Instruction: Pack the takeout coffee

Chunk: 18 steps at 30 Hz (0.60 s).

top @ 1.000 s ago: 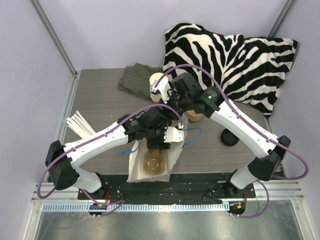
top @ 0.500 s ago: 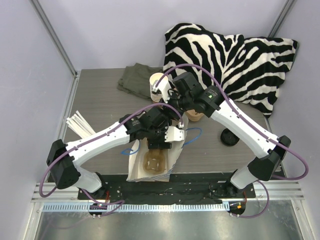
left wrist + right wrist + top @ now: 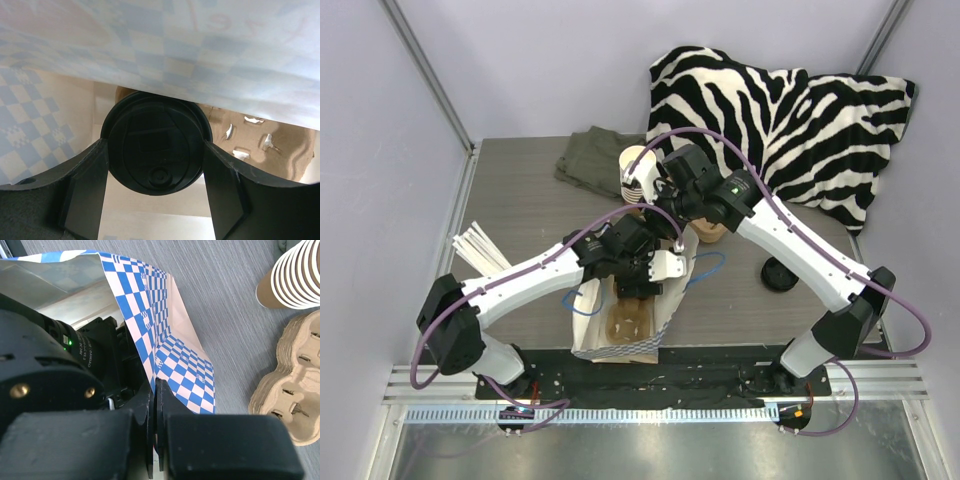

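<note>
The left claw [image 3: 155, 146] reaches down into the open mouth of the checked paper bag [image 3: 588, 322], which stands at the near edge of the bench [image 3: 520, 200]. Its two dark fingers [image 3: 85, 185] stand well apart, one on each side of the coffee [image 3: 122, 93], and press against the rim of its black lid [image 3: 156, 150], so the cup is held between them. In the left wrist view the lid fills the gap between the fingers, with a sliver of the brown cup body showing at its upper left. The bag's blue-and-white wall lies close above the coffee, and a cardboard carrier [image 3: 260, 145] sits just to its right inside the bag. Whether the cup stands in a carrier pocket cannot be told.

The right claw [image 3: 154, 387] is pinched flat on the bag's top edge at the far side, its fingers closed together with the paper between them. In the top view it sits just beyond the left claw, the two arms meeting over the bag.

On the bench beyond the bag stand a stack of cups [image 3: 638, 175] and a second carrier [image 3: 295, 390]. A loose lid [image 3: 779, 275] lies to the right and white straws [image 3: 480, 250] to the left
</note>
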Each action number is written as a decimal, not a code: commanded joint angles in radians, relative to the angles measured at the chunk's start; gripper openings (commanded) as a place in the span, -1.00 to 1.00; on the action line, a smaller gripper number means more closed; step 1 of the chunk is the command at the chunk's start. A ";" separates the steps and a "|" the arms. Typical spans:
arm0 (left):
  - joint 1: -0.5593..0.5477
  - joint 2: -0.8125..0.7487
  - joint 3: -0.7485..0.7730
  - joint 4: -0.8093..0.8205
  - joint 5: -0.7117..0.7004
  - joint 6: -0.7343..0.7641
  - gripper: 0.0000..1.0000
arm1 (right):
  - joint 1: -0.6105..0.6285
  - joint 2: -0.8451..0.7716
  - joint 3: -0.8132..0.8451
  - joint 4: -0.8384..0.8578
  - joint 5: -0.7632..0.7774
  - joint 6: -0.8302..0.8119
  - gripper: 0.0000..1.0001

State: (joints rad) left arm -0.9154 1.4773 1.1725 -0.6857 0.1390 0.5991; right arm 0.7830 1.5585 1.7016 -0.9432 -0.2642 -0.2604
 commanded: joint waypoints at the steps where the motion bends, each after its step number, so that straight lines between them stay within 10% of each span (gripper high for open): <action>1: 0.016 0.023 -0.051 0.032 0.037 -0.045 -0.56 | -0.004 -0.011 0.026 0.018 -0.029 -0.007 -0.98; 18: 0.055 0.052 -0.085 0.017 0.017 -0.042 -0.46 | -0.034 0.003 0.035 0.014 -0.056 -0.025 -0.98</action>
State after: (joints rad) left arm -0.8848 1.4822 1.1172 -0.6228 0.1627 0.5838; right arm 0.7563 1.5791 1.7016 -0.9398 -0.2810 -0.2737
